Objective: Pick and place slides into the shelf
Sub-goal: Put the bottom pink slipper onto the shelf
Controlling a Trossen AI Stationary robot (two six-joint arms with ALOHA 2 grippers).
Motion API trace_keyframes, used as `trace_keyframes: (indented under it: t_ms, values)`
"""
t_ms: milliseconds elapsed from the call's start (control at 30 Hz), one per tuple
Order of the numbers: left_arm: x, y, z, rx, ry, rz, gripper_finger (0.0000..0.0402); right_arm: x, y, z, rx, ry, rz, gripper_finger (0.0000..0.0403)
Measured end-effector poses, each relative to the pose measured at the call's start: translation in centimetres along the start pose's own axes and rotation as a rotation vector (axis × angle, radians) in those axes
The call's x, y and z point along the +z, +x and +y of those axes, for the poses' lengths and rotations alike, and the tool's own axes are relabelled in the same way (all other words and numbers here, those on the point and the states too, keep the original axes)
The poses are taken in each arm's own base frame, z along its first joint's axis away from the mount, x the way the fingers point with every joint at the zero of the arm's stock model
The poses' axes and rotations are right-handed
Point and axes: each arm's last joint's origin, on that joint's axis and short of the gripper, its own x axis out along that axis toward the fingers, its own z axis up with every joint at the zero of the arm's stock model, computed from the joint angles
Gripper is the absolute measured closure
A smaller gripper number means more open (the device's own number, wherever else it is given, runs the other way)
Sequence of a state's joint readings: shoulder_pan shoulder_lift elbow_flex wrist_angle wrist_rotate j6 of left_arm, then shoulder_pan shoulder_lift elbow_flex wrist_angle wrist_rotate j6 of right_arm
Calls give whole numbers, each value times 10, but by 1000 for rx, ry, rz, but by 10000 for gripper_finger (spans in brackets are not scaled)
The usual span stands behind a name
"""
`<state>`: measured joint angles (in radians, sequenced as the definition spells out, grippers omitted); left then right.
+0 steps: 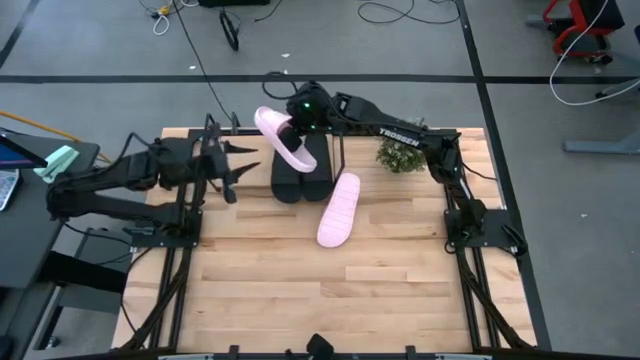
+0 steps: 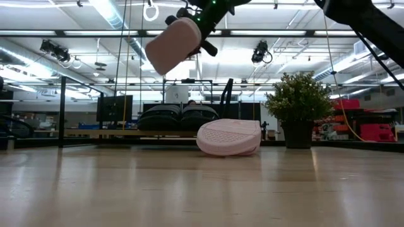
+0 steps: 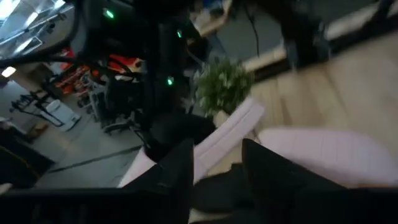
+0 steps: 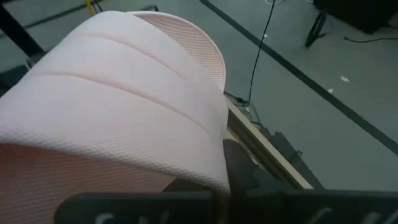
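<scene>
High view: right claw (image 1: 293, 128) grips a pink slide (image 1: 283, 139) above the black slides (image 1: 299, 170) at the table's (image 1: 300, 290) far edge; second pink slide (image 1: 339, 209) lies diagonally mid-table, open wood nearer. Left claw (image 1: 230, 167) spread, empty. Low view: held slide (image 2: 172, 45) hangs tilted, high.

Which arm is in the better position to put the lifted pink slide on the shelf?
The right. Its gripper already holds the pink slide in the air, just above the black slides on the shelf. The left gripper is empty, off to the side.
</scene>
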<state>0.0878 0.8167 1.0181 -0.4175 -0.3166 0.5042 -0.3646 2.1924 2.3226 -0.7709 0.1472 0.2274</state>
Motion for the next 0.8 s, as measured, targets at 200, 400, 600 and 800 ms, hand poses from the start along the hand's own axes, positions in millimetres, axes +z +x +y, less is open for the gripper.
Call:
trace_keyframes:
  t_ms: [200,400,600,800]
  values:
    - [18,23,1,-68,134,124,218,4,2,1,13,60,-51,394]
    - [22,55,-8,-126,281,205,177,4,2,0,9,67,-46,394]
    - [24,77,-20,-162,441,245,155,3,2,0,8,63,-37,394]
    - [27,93,-30,-151,606,241,160,1,3,2,32,63,-17,394]
